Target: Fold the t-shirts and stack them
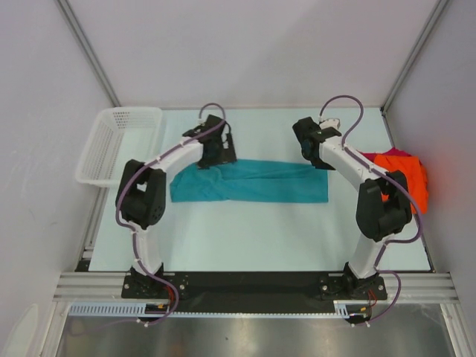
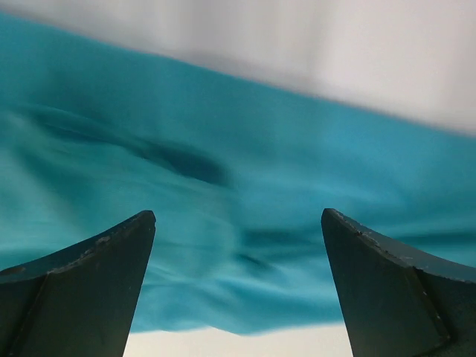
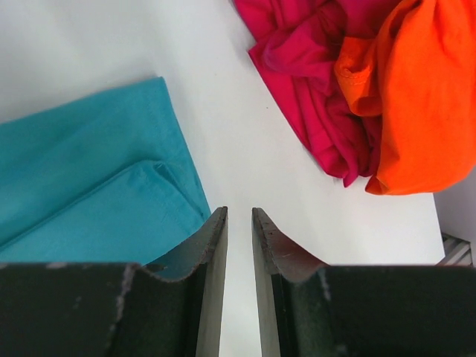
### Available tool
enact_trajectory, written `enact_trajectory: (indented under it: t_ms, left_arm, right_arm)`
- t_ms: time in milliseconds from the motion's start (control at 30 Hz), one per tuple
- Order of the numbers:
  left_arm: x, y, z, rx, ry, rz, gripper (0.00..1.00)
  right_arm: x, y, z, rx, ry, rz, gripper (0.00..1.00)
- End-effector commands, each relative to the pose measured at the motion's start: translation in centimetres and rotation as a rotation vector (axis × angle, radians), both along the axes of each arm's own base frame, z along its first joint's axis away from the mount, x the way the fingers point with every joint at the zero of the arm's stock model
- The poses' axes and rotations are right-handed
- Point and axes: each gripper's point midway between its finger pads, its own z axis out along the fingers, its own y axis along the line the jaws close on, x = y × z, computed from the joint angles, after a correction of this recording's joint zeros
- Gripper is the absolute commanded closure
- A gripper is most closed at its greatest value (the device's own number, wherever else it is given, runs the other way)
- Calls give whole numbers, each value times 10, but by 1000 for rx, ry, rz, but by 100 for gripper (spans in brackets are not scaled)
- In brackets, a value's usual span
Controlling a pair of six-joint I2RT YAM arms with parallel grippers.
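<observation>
A teal-blue t-shirt [image 1: 253, 182] lies as a long folded strip across the middle of the table. My left gripper [image 1: 223, 152] hovers over its far left end, jaws wide open and empty; the left wrist view shows the teal cloth [image 2: 260, 163] blurred under the gripper [image 2: 238, 216]. My right gripper [image 1: 316, 160] is at the shirt's far right end, its jaws nearly together with only a narrow gap and nothing between them [image 3: 239, 212]. The teal edge [image 3: 89, 178] lies just left of it. The orange t-shirt [image 1: 405, 178] and the magenta-red t-shirt [image 1: 398, 153] lie crumpled at the right edge.
A white mesh basket [image 1: 111, 145] stands at the table's far left. White walls enclose the table on three sides. In the right wrist view the magenta shirt [image 3: 305, 67] and orange shirt [image 3: 416, 89] lie heaped ahead to the right, bare table between.
</observation>
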Motion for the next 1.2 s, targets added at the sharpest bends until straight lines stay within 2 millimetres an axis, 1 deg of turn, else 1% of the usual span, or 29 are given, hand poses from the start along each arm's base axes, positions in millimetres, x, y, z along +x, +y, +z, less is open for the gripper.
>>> enact_trajectory:
  t_ms: [0, 33, 67, 133, 167, 200, 267, 300, 367, 400, 467, 500, 533, 633, 700, 733, 833, 867, 900, 933, 967, 1000, 1067, 1100, 1167]
  left_arm:
    - [-14, -69, 36, -48, -92, -222, 1]
    - [-21, -80, 33, -48, -88, -257, 1]
    - [-25, -86, 32, -51, -89, -278, 1]
    - [-31, -94, 30, -47, -90, -310, 1]
    - [-33, -94, 29, -42, -87, -310, 0]
    - [-35, -94, 29, -42, -88, -312, 0]
    - [-38, -89, 29, -32, -88, -307, 1]
    - [-40, -87, 29, -27, -88, -303, 1]
    - [-43, -83, 30, -16, -91, -303, 0]
    - [-44, -81, 29, -13, -89, -303, 1]
    - [-48, -79, 29, -11, -86, -304, 1]
    - [-49, -78, 29, -11, -84, -303, 1]
    - [-51, -77, 27, -9, -79, -303, 1]
    - [-56, -73, 26, -4, -76, -302, 1]
    - [-59, -70, 28, 1, -81, -298, 1]
    - [-61, -67, 26, 9, -74, -297, 1]
    - [-65, -63, 28, 12, -79, -295, 1]
    - [-66, -62, 29, 7, -79, -289, 1]
    - [-68, -61, 31, 3, -81, -287, 0]
    - [-69, -61, 32, -5, -82, -280, 0]
    - [-70, -60, 33, -9, -81, -275, 1]
    - [-70, -59, 37, -19, -87, -269, 1]
    - [-74, -55, 37, -28, -82, -257, 0]
    - [-74, -53, 38, -34, -83, -248, 0]
    - [-78, -48, 43, -44, -91, -241, 0]
  right_arm:
    - [12, -5, -25, 33, 33, -11, 75]
    - [14, -5, -30, 50, 39, -18, 75]
    - [15, -4, -43, 92, 67, -28, 75]
    - [21, 1, -54, 127, 71, -20, 75]
    - [22, 1, -59, 123, 80, -23, 75]
    - [25, 2, -68, 113, 102, -24, 76]
    - [28, 2, -76, 100, 122, -23, 76]
    - [30, 2, -84, 90, 141, -22, 76]
    - [33, 1, -90, 81, 144, -20, 76]
    - [33, 0, -97, 72, 159, -20, 76]
    - [36, 0, -102, 68, 165, -22, 75]
    - [36, 0, -109, 61, 178, -23, 76]
    - [37, -1, -111, 59, 182, -24, 76]
    - [33, -2, -121, 53, 205, -31, 76]
    - [29, -1, -126, 54, 216, -31, 77]
    - [25, 2, -128, 56, 223, -28, 77]
    - [11, 6, -130, 39, 241, -18, 77]
    - [7, 13, -127, 41, 234, -5, 77]
    - [-3, 14, -132, 32, 252, -1, 77]
    - [-8, 17, -132, 34, 255, 1, 77]
    - [-15, 24, -132, 37, 251, 7, 77]
    - [-26, 24, -138, 33, 274, 10, 77]
    - [-39, 27, -144, 36, 286, 4, 77]
    - [-51, 30, -150, 28, 308, 19, 77]
    - [-62, 33, -154, 22, 327, 23, 77]
